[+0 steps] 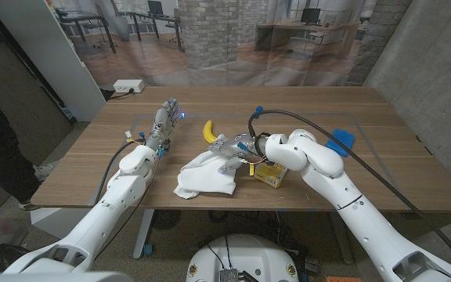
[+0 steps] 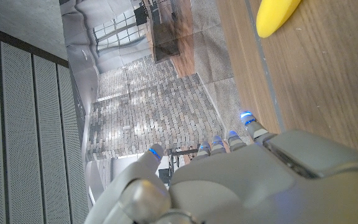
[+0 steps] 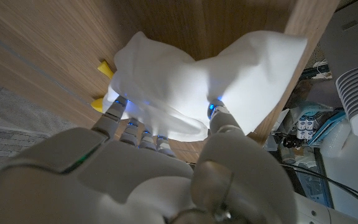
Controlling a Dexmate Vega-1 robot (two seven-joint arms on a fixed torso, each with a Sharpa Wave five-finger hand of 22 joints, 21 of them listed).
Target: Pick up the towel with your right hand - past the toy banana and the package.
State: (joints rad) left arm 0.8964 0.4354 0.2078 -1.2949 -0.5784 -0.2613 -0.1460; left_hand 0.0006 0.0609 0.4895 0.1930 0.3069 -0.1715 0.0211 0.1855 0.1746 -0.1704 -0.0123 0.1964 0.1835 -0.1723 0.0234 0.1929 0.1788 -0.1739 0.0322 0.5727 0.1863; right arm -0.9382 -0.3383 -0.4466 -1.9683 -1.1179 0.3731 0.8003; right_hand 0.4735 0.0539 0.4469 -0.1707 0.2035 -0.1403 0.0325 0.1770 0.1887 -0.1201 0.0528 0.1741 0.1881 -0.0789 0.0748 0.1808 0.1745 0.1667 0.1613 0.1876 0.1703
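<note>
Right hand (image 1: 229,149) hovered open over the white towel (image 1: 204,178), just beside the toy banana (image 1: 209,131); the yellow package (image 1: 270,174) lay under its forearm. Left hand (image 1: 165,121) held nothing, fingers apart.

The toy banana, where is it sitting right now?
In the head view the toy banana lies on the table near the middle, just beyond the white towel, between the raised left hand and the right hand.

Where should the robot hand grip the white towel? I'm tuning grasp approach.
Probably the raised, bunched fold of the white towel nearest the right robot hand, coming from the package side: that ridge stands proud, while the far edges lie flat.
</note>
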